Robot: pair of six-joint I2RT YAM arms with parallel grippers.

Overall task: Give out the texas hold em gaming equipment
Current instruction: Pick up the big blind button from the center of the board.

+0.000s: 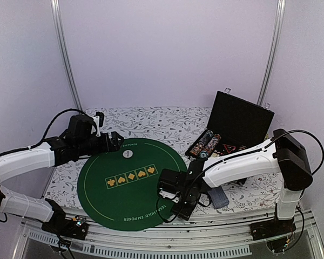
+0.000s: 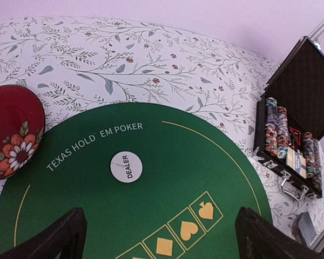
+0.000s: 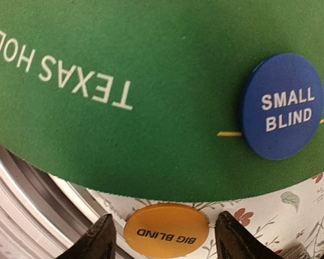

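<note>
My right claw [image 3: 164, 229] hangs low over the near edge of the worktop. Its two dark fingers [image 3: 100, 243] stand either side of a flat, round orange plastic button [image 3: 166, 230] printed BIG BLIND. The jaws are at a middling spread, each finger just beside the button's rim with a sliver of cloth showing. I cannot tell whether either one touches it. That button lies on the floral-print cloth [image 3: 281, 232], just off the curved edge of the round green felt mat [image 1: 97, 183]. On the felt nearby, apart from the orange one, sits a smooth round blue plastic button [image 3: 282, 106] marked SMALL BLIND, lying across the mat's thin yellow line.

My left claw [image 2: 161, 232] is spread wide with nothing between its fingers, hovering above the far-left part of the mat. Ahead of it a small white round button [image 2: 126, 166] lettered DEALER rests flat on the felt, close to the printed TEXAS HOLD'EM POKER lettering. A larger dark red round disc [image 2: 11, 135] with a flower pattern lies on the cloth just beside the mat's edge. To the right, the black hard case [image 1: 243, 118] stands open with rows of striped poker chips [image 2: 275, 127] lying on edge in its tray — and a deck of blue-grey patterned cards [image 1: 220, 197] lies on the cloth beside my right arm.
</note>
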